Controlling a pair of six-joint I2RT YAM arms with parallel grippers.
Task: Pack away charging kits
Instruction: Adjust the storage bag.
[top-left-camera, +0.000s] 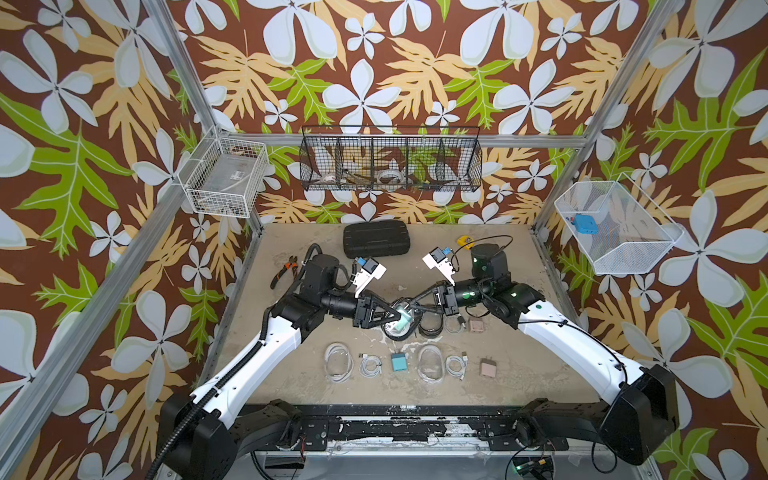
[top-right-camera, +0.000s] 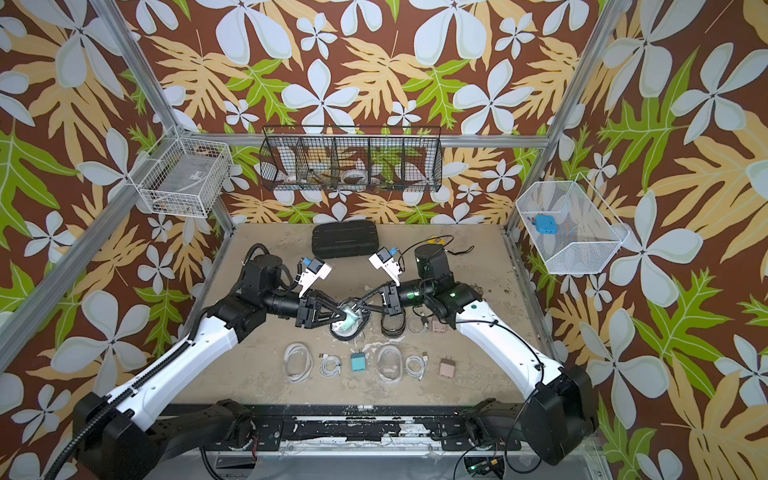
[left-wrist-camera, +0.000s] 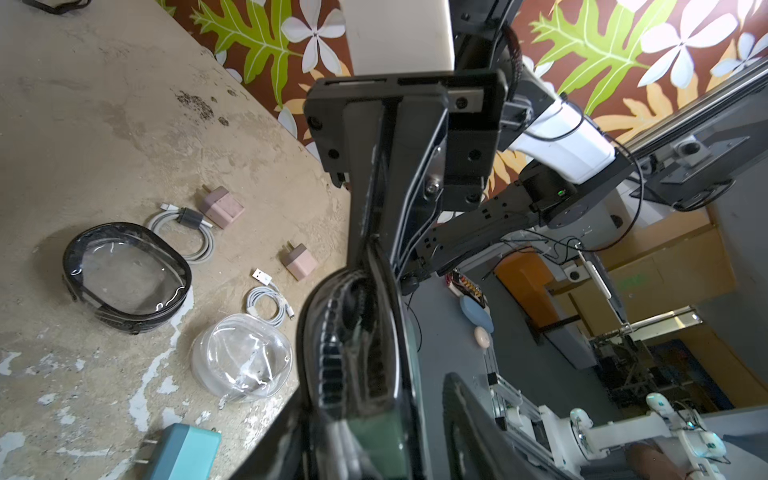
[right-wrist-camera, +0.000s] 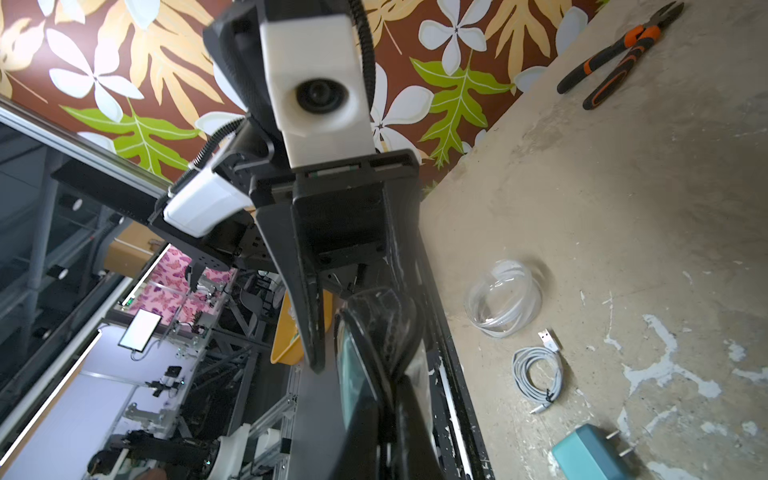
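A black-rimmed oval case is tipped up at mid-table with a teal plug inside it. My left gripper stands open around the case, with a gap showing beside one finger. My right gripper is shut on the case's rim. Beside them lie a second black-rimmed case, a coiled cable and a pink plug. The front row holds two clear cases, two cables, a teal plug and a pink plug.
A large black ribbed case lies at the back, with pliers to its left and a yellow tape measure to its right. Wire baskets hang on the walls: black, white, and white mesh holding a blue block.
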